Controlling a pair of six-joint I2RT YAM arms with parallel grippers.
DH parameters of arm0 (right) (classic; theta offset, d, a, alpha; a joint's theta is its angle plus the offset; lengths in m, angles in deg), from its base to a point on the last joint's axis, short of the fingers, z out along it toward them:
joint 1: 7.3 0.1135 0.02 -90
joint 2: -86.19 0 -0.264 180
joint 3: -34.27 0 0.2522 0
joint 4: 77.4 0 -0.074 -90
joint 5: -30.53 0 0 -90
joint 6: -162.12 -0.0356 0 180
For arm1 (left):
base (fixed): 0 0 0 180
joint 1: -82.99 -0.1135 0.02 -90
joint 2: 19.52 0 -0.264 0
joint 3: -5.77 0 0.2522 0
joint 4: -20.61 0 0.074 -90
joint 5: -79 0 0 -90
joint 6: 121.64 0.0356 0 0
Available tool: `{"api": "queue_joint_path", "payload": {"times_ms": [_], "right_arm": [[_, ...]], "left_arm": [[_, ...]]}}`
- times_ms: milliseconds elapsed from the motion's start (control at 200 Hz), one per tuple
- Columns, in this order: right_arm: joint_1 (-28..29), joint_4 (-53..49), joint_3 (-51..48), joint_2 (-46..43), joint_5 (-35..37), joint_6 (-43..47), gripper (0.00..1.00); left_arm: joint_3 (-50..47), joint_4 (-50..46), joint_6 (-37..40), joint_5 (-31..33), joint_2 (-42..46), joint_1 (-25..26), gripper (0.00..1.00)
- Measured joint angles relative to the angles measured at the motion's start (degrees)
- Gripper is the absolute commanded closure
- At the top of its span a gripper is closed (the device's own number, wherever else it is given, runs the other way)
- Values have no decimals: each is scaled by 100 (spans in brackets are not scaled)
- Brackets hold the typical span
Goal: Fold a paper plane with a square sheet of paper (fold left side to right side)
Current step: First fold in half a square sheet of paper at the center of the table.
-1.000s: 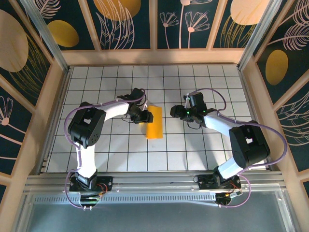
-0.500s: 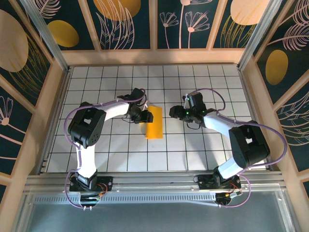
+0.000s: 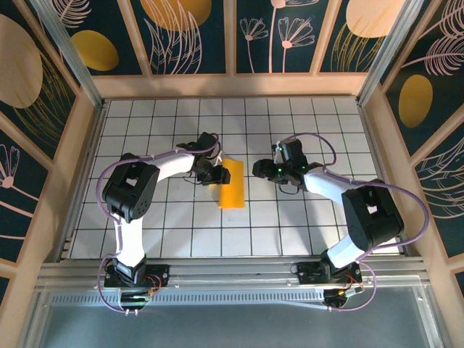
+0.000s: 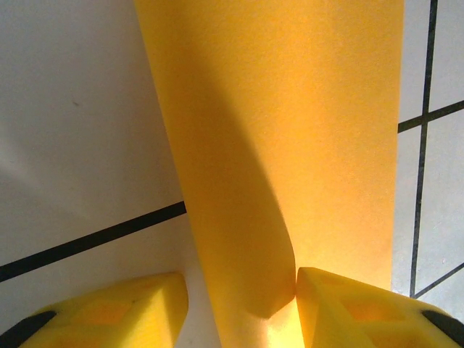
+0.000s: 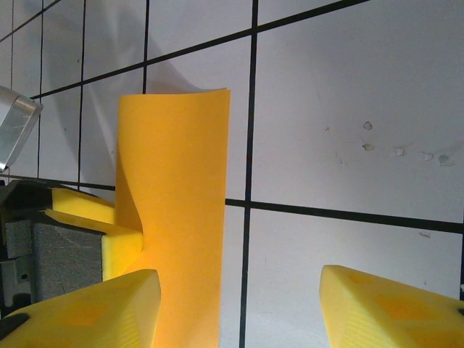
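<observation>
Near the middle of the tabletop [image 3: 290, 225], slightly left of centre, I see the sheet of paper [image 3: 233, 185] lying as a narrow orange-yellow strip. Its long edges run from the far side toward the near edge. Its right long edge lies flat and straight, close beside a black grid line in the right wrist view. Its left long edge is raised in a soft curl at the far end.

My left gripper [image 3: 219, 174] sits at that curled edge. Its jaws are apart with the strip running between them, not clamped on it. In the left wrist view, one yellow finger [image 4: 362, 312] touches the lifted fold. The other finger [image 4: 109, 312] stands just off the paper's edge, with a sliver of white tile between them.

My right gripper [image 3: 258, 168] hangs released, jaws spread wide, just right of the strip's far end and apart from it. A band of bare tile separates it from the paper's right edge.

Open grid tiles surround the strip toward the far edge, the near edge and both side edges. The wooden side walls [image 3: 85, 167] stand well away from both grippers. The tightest spot I see is the gap between the two grippers, over the strip's far end.
</observation>
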Motion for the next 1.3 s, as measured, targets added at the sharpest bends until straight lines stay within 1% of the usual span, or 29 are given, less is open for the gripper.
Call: {"api": "queue_joint_path", "payload": {"times_ms": [721,961,1296], "right_arm": [[7,-2,2,2,0,2,40],[7,-2,15,11,0,2,40],[7,-7,50,11,0,2,40]], "left_arm": [[-2,-2,44,57,7,22,52],[-7,-7,42,157,20,50,55],[-7,-11,42,188,22,52,55]]}}
